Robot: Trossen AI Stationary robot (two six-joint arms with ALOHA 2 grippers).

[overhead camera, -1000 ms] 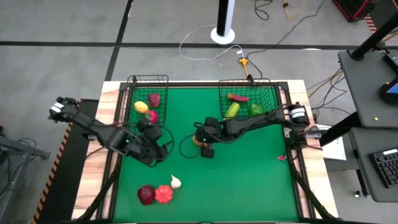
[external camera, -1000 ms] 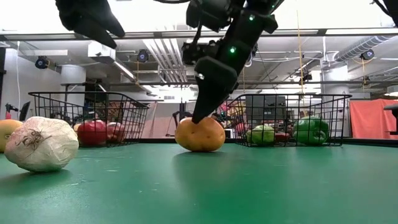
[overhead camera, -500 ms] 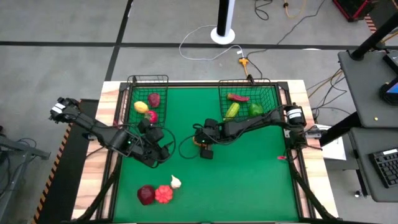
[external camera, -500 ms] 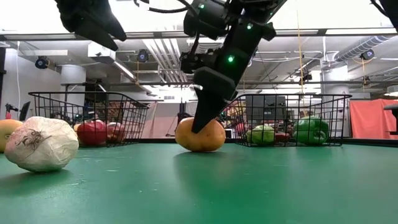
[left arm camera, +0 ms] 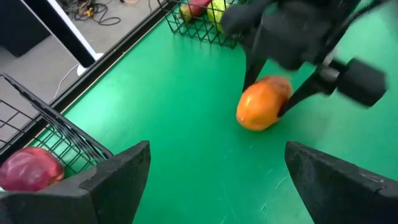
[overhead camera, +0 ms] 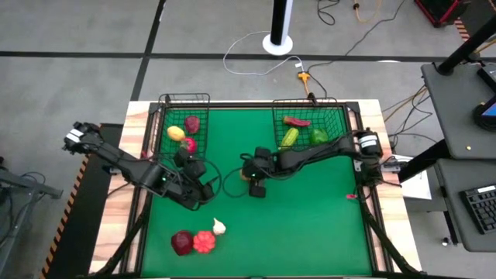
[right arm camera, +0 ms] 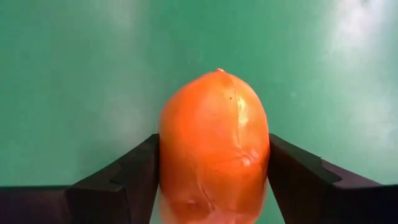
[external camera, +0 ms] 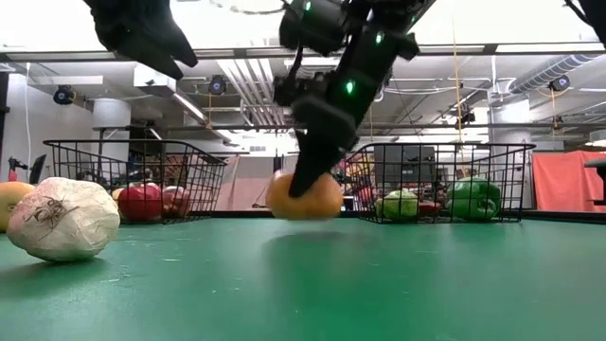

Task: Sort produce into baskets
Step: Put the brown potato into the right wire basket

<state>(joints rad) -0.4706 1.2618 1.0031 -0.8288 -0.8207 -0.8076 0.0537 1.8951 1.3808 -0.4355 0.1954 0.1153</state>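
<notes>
My right gripper (overhead camera: 253,183) is shut on an orange fruit (external camera: 305,196) near the table's middle, just above the green mat. The fruit also shows in the left wrist view (left arm camera: 262,102). My left gripper (overhead camera: 203,192) hangs open and empty left of it, above the mat. The left basket (overhead camera: 164,116) holds a yellow (overhead camera: 174,133) and two red pieces. The right basket (overhead camera: 341,116) holds a red chili (overhead camera: 297,121) and two green pieces. A maroon piece (overhead camera: 182,242), a red piece (overhead camera: 204,242) and a white garlic (overhead camera: 219,226) lie on the mat near the front. My right gripper pinches the orange fruit by its two opposite sides (right arm camera: 171,162) between its two fingers (right arm camera: 127,177). The fingers come from above, slanting down. The fruit hangs just clear of the mat.
The two wire baskets stand at the table's far edge, left and right. The mat (overhead camera: 310,225) is bare green at the near right. In the low view the garlic (external camera: 62,220) lies close at the left.
My right gripper has gone up a little with the orange fruit. The fruit lay on the mat before and is now lifted just clear of it.
</notes>
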